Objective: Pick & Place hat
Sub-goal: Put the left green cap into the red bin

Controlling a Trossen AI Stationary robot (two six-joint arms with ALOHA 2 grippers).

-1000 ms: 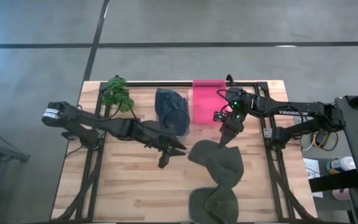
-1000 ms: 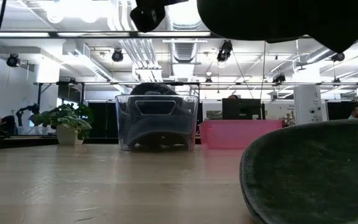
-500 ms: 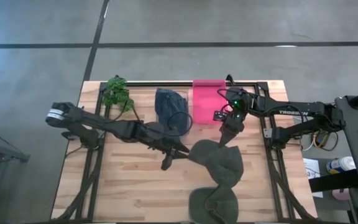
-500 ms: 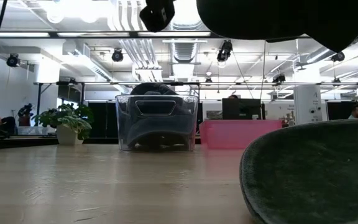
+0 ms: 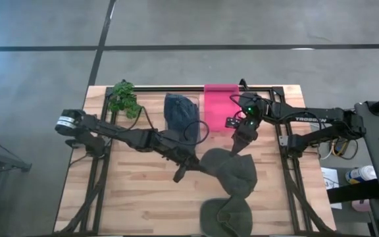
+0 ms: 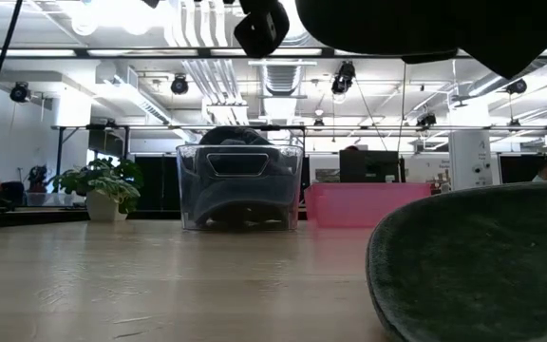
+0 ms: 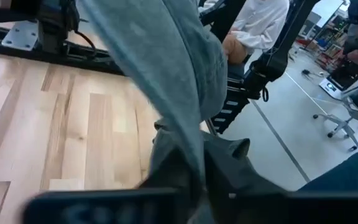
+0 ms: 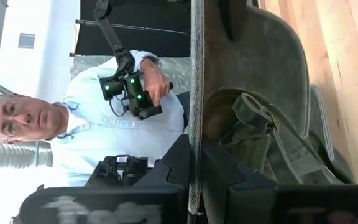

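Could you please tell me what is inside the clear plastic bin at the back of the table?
A dark blue folded fabric item fills the clear plastic bin; it may be a hat. Anything beneath it is covered.

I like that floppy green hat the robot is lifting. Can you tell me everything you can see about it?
The hat is olive green, soft cloth, with a curved bill and a strap inside. It hangs above the wooden table, stretched between two claws: the right claw is shut on its far edge, and the left claw is pinching its left edge. Another green hat lies on the table just below it.
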